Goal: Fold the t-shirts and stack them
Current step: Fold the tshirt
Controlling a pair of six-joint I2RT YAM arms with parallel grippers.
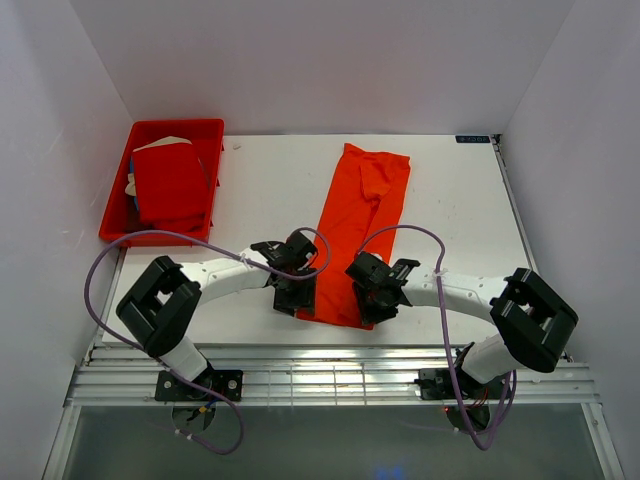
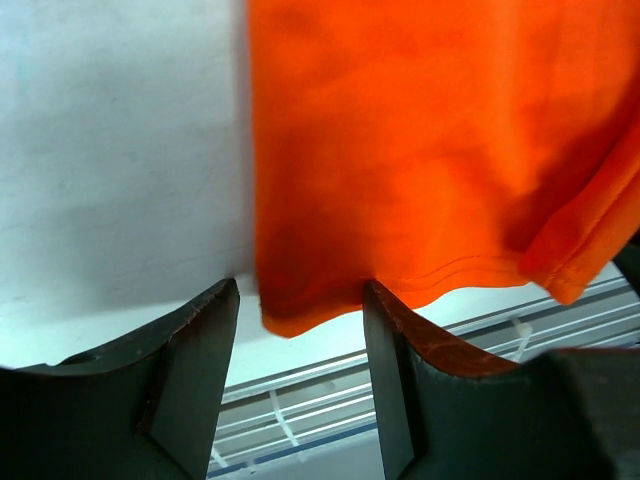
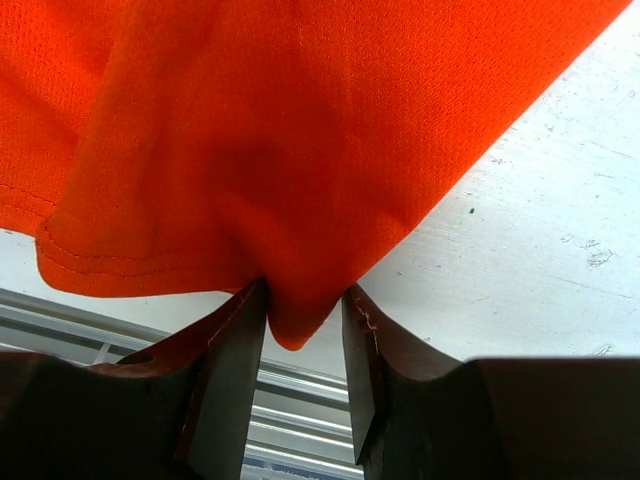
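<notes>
Cloth: one orange t-shirt (image 1: 362,232), one red t-shirt (image 1: 170,187); left gripper (image 2: 300,292) spread; right gripper (image 3: 305,292) closing on orange corner.

The left end effector (image 1: 295,293) and right end effector (image 1: 373,303) hide the orange t-shirt's (image 1: 362,210) near corners from above.

White walls (image 1: 320,60), white table (image 1: 460,200), metal rails (image 1: 330,385) nr front

The top camera looked down from high above the near edge, taking in the whole table (image 1: 260,190). Both wrist cameras sat very close over the near hem of the orange t-shirt (image 1: 355,225), shared by all three views.
</notes>
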